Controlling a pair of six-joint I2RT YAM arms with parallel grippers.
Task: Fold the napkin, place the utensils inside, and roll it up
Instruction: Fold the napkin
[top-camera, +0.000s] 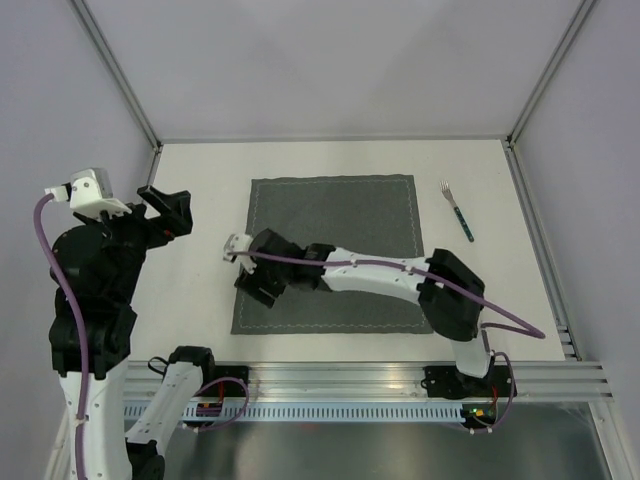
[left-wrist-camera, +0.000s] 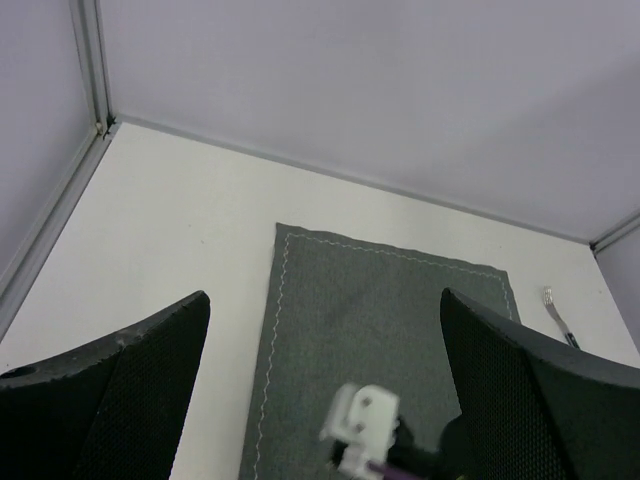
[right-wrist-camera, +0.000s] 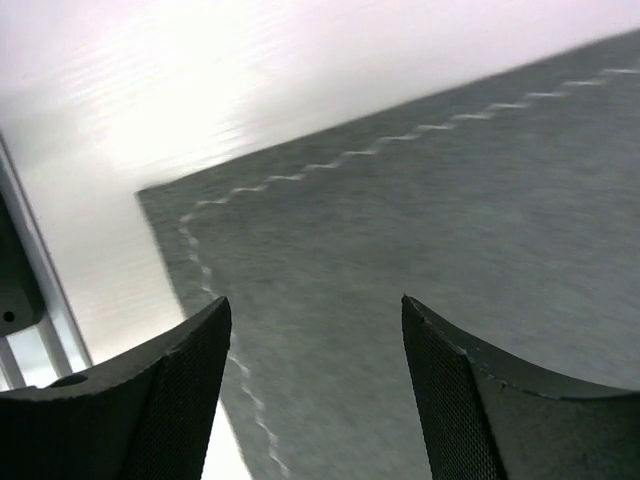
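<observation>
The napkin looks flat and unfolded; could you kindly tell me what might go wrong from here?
1. The right gripper hangs open over the napkin at its left edge; flat cloth may slip a pinch.
2. Its arm lies across the napkin, so folding could drag or bunch it.
3. The fork lies apart, right of the napkin; a dragged napkin might nudge it.

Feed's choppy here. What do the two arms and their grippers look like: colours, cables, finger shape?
Both are built alike: the left arm and right arm have white links between bulky black joints, with a purple cable running along each. The left gripper and right gripper are black, with two broad curved fingers textured like fine mesh. A white camera block sits at the wrist.
</observation>
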